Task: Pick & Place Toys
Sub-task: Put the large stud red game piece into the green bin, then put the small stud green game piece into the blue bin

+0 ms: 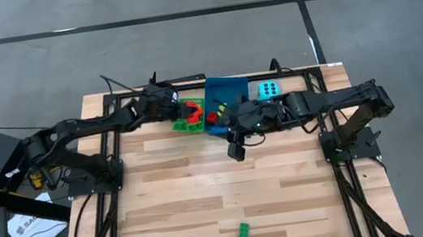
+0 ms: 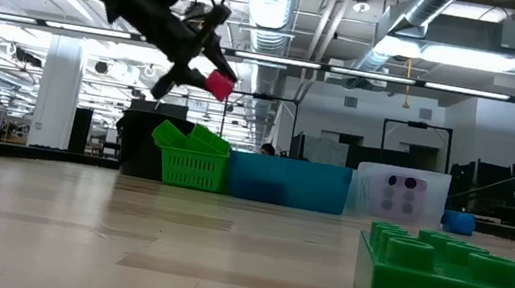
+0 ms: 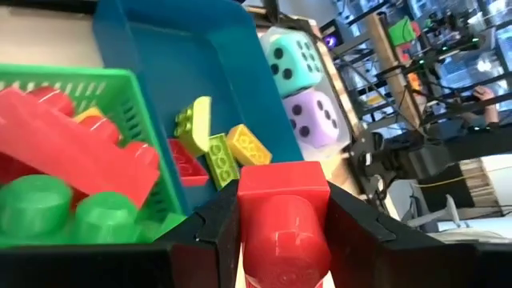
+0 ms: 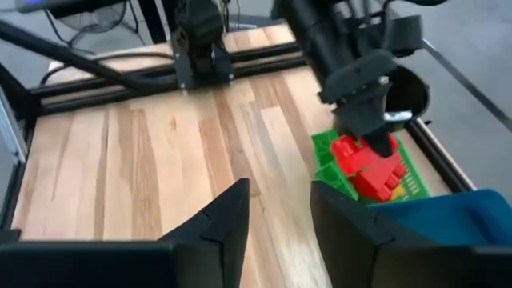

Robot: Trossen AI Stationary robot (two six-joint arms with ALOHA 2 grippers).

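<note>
My left gripper [image 1: 176, 108] is shut on a red brick [image 3: 282, 210] and hangs above the green tray [image 1: 189, 118], which holds red and green bricks [image 3: 76, 152]. The blue tray [image 1: 224, 92] beside it holds yellow, green and red bricks [image 3: 214, 148]. A cyan die [image 1: 267, 89] and a purple die [image 3: 318, 118] sit right of the blue tray. A lone green brick [image 1: 244, 231] lies near the table's front edge. My right gripper [image 4: 280, 212] stands open over bare table in front of the trays, with nothing between its fingers. My left gripper pinches the red brick by two opposite sides [image 3: 244, 216] between its two fingers. The fingers slant down from the table's left. The brick's end [image 2: 219, 84] sticks out past the fingertips and is lifted clear, above the green tray.
A clear tray [image 2: 402, 193] around the dice stands at the back right. Black rails [image 4: 120, 76] and the arm bases run along the table's sides. Bare wooden table [image 1: 205, 193] spreads between the trays and the front edge.
</note>
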